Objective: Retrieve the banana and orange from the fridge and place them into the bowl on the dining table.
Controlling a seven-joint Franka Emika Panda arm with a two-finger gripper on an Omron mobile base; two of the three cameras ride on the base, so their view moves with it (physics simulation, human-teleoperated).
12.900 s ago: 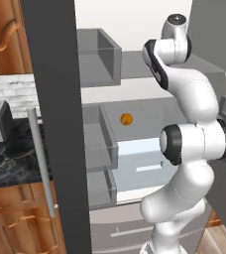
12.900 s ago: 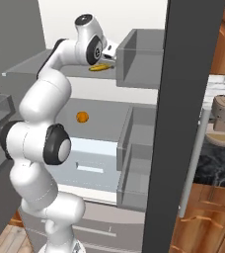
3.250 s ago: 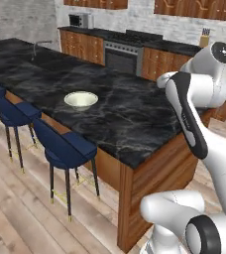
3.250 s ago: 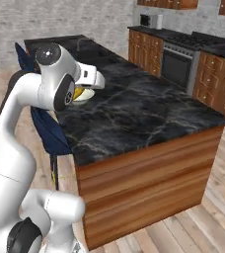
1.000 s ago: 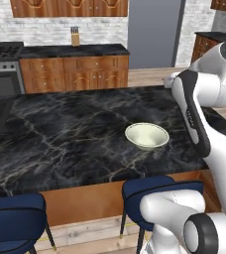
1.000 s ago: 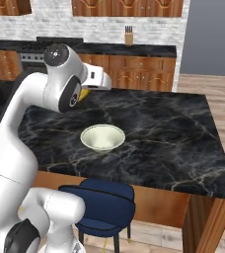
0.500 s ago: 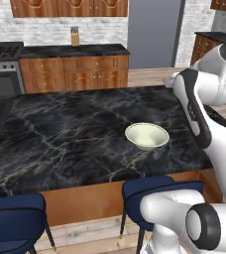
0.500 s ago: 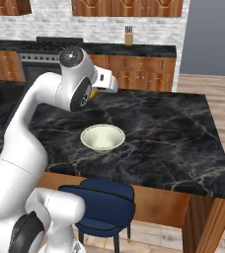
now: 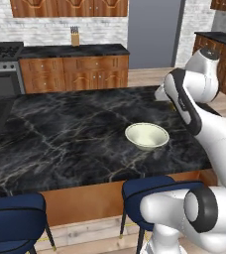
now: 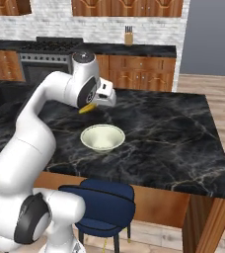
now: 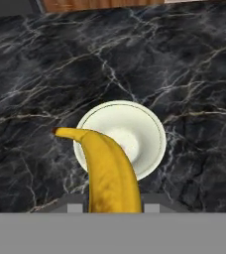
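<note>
Fingers of the gripper (image 10: 88,108) pinch the banana (image 11: 108,174), its dark tip jutting out past the left rim of the bowl (image 11: 121,139) in the hand view. Seen from the hand, the fruit hangs above the cream-white bowl, clear of it. That bowl sits on the dining table (image 9: 60,134), toward its front edge above a blue stool (image 10: 104,208).

There is no text, label, brand, number or sign that can be read on any thing in these views
</note>
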